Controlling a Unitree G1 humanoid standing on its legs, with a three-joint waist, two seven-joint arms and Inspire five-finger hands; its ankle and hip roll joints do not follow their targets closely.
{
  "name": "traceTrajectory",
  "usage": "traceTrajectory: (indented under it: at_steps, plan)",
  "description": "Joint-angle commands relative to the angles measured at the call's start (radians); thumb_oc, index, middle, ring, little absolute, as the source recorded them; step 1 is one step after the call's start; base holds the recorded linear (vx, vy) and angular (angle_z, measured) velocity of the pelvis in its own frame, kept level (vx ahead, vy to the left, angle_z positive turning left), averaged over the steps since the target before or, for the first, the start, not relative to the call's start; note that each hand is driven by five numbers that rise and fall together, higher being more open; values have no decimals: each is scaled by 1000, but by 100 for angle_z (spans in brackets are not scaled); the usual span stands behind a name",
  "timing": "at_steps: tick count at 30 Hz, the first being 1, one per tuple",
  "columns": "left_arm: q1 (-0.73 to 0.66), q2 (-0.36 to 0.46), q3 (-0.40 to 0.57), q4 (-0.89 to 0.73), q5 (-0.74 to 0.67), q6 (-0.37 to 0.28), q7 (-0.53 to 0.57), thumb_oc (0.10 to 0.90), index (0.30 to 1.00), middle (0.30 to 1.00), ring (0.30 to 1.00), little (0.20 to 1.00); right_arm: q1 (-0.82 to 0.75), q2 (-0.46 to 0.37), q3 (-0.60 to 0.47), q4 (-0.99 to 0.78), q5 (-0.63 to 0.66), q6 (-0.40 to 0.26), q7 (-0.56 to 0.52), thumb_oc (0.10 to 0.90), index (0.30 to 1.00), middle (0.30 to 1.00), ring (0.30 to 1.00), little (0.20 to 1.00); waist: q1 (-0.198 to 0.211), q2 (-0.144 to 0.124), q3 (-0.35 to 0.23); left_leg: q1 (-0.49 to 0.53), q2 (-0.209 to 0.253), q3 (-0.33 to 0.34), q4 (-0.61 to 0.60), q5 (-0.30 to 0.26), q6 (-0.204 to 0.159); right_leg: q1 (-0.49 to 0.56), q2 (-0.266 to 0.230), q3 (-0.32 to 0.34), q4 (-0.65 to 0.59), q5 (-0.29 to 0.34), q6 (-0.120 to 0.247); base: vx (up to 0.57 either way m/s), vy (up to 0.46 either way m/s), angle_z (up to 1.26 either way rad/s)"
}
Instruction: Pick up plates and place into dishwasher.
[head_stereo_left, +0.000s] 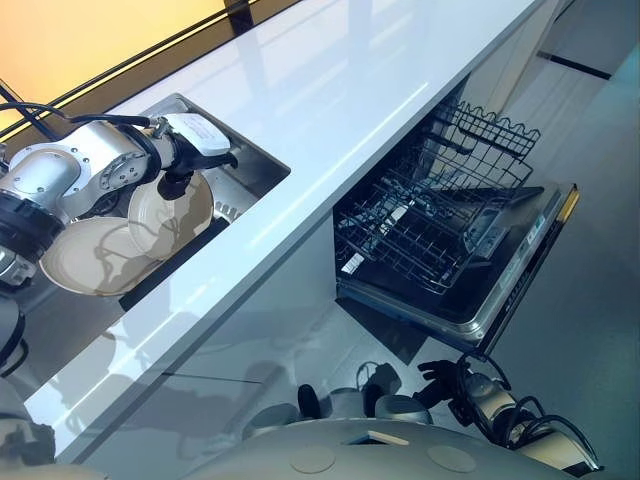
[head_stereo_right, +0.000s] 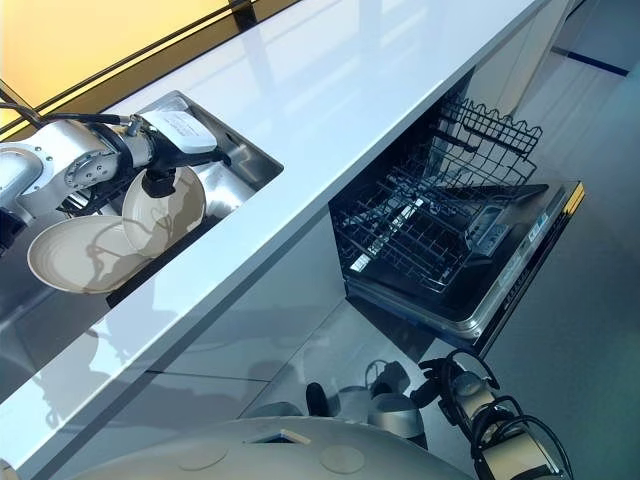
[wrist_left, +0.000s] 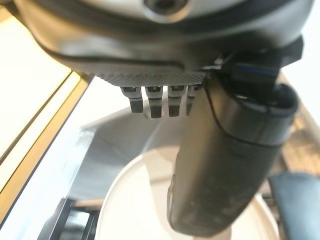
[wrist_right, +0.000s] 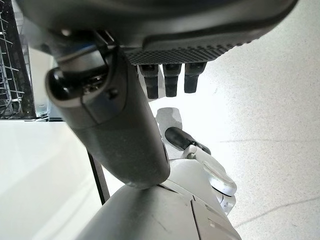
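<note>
Your left hand (head_stereo_left: 183, 172) is over the sink (head_stereo_left: 255, 165) at the upper left of the frame, reaching down to the smaller plate (head_stereo_left: 170, 215). That plate stands tilted on its edge and overlaps a larger plate (head_stereo_left: 88, 258) lying flatter beside it, toward the frame's left edge. In the left wrist view the thumb (wrist_left: 225, 170) lies across the plate's pale face while the fingers (wrist_left: 155, 102) sit behind its upper rim, but the hand is still open, about to close on the rim in a pinch. The far side of the plate is hidden, though, so take the fingers' place behind the rim as likely and not certain. A pinch on the edge makes sense here: a leaning plate gives you a rim to take without sliding anything under it.

The white table (head_stereo_left: 330, 120) runs diagonally across the frame, from the lower left to the top right. Below it, at the middle right, the dishwasher (head_stereo_left: 520, 270) stands with its door dropped and its wire rack (head_stereo_left: 440, 215) pulled out empty, ready to take plates.

Your right hand (head_stereo_left: 448, 382) hangs low at the lower right, near the floor (wrist_right: 270, 100), holding nothing. Its fingers (wrist_right: 172, 80) hang spread open, kept clear of the open door.

Neither plate has left the sink yet, so the task is at its first pick.
</note>
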Motion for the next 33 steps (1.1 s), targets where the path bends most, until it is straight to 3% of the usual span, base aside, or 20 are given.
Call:
traceTrajectory:
  at_steps: [1, 6, 8, 10, 11, 13, 20, 24, 27, 31, 33]
  plan:
    - [-210, 10, 6, 83, 42, 19, -23, 800, 900, 900, 900, 900, -38, -44, 0, 11, 29, -1, 3, 800, 900, 900, 900, 900, 6, 26, -19, 3, -75, 37, 78, -163, 42, -129, -43, 4, 119, -3, 144, 35, 1, -1]
    - [-220, -2, -11, 77, 84, 6, -55, 800, 900, 900, 900, 900, -47, -47, 6, 12, 27, 3, 6, 800, 900, 900, 900, 900, 6, 28, -11, -9, -78, 33, 98, -167, 42, -127, -42, 9, 120, -6, 139, 30, -1, -4]
    - [-225, -3, -16, 73, 83, 1, -56, 435, 587, 587, 587, 535, -47, -48, 8, 12, 27, 3, 6, 800, 900, 900, 900, 900, 6, 27, -10, -10, -79, 31, 101, -168, 41, -126, -42, 10, 121, -7, 138, 16, -3, -2]
    - [-229, -5, -17, 68, 87, -3, -43, 427, 580, 580, 580, 527, -48, -48, 10, 12, 27, 3, 5, 800, 900, 900, 900, 900, 6, 27, -10, -12, -79, 30, 104, -169, 41, -126, -40, 11, 122, -8, 137, 0, 0, 0]
    - [-232, -6, -18, 65, 93, -7, -27, 361, 524, 524, 524, 461, -48, -47, 11, 13, 26, 2, 5, 800, 900, 900, 900, 900, 6, 27, -10, -12, -79, 29, 105, -169, 40, -126, -40, 11, 122, -8, 136, 0, 0, 0]
    - [-237, -10, -21, 66, 106, -3, 7, 320, 488, 488, 488, 420, -49, -46, 13, 15, 24, 1, 6, 800, 900, 900, 900, 900, 6, 27, -11, -12, -79, 27, 106, -170, 40, -124, -40, 10, 121, -9, 135, 34, -14, 0]
    - [-240, -14, -25, 64, 157, -7, 111, 344, 509, 509, 509, 444, -45, -50, 23, 9, 8, 0, 19, 800, 900, 900, 900, 900, 5, 29, -11, -11, -81, 19, 107, -169, 36, -116, -36, 10, 118, -14, 129, 27, -3, 0]
    - [-228, -8, -16, 60, 188, 2, 136, 407, 564, 564, 564, 507, -42, -53, 28, 7, -3, -6, 26, 800, 900, 900, 900, 900, 4, 32, -9, -11, -81, 15, 103, -166, 35, -117, -35, 8, 119, -16, 127, 0, 0, 0]
    - [-216, -2, -7, 60, 198, 8, 146, 377, 538, 538, 538, 477, -41, -52, 31, 5, -10, -8, 26, 800, 900, 900, 900, 900, 4, 34, -8, -10, -80, 14, 101, -165, 33, -115, -34, 7, 119, -19, 125, 0, 0, 0]
    - [-211, 6, -2, 61, 207, 6, 162, 416, 571, 571, 571, 516, -41, -52, 31, 8, -16, -12, 27, 800, 900, 900, 900, 900, 5, 37, -10, -8, -79, 12, 97, -163, 32, -111, -33, 4, 115, -20, 123, 0, 0, 0]
    - [-208, 10, 0, 59, 206, 14, 162, 385, 545, 545, 545, 485, -41, -55, 32, 7, -18, -15, 29, 800, 900, 900, 900, 900, 6, 37, -11, -7, -78, 11, 96, -162, 30, -107, -32, 0, 113, -22, 122, 0, 0, 0]
